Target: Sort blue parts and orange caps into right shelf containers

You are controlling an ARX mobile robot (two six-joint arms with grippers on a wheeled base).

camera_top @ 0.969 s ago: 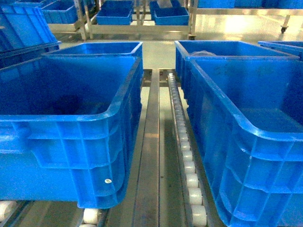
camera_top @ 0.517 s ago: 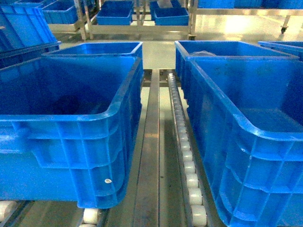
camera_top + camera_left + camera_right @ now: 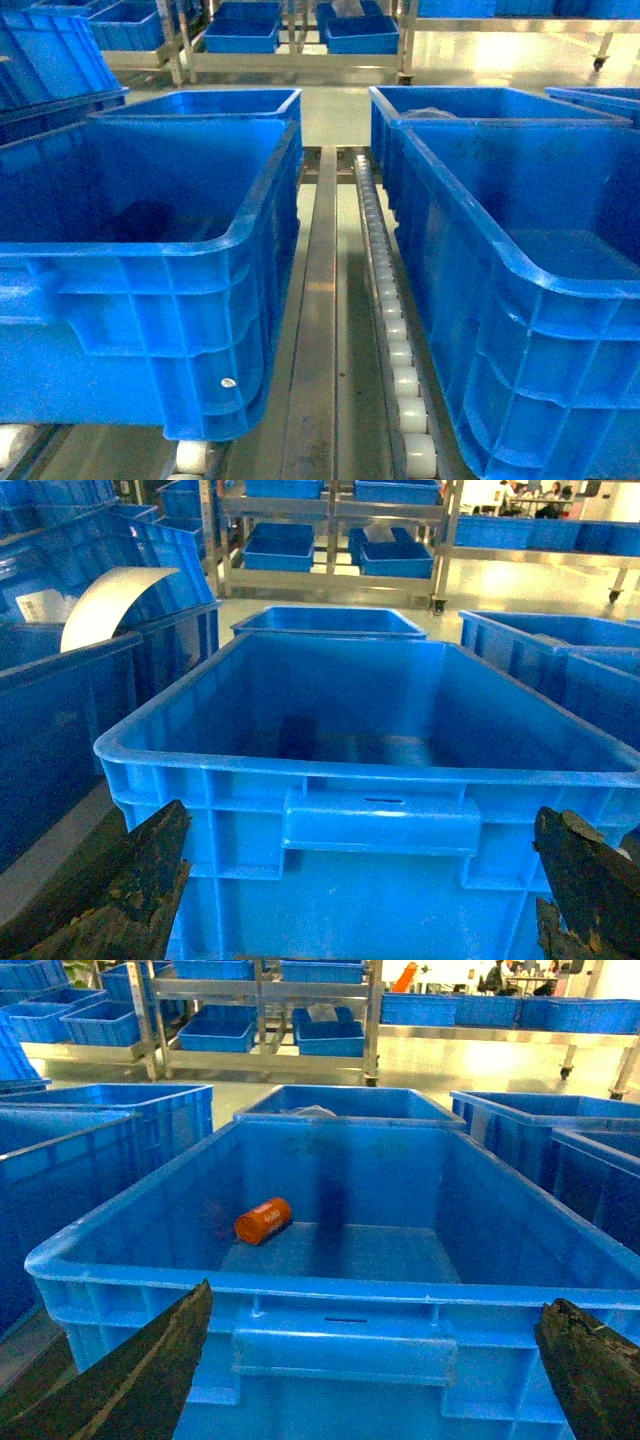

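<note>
- Right wrist view: one orange cap (image 3: 263, 1220) lies on the floor of the blue bin (image 3: 340, 1285), left of centre frame, long axis slanting up-right.
- Right gripper (image 3: 372, 1380) spread wide, empty, hanging before the bin's near wall; I judge it the nearer arm.
- Left gripper (image 3: 362, 890) likewise spread, facing a bin (image 3: 370, 770) with a dark blue part visible.

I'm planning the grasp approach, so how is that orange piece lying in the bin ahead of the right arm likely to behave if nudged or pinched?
The orange cap looks cylindrical and lies on its side on the blue bin's smooth floor, so a nudge would probably roll it. Its glossy plastic may slip between fingers. It looks small and likely light.
</note>
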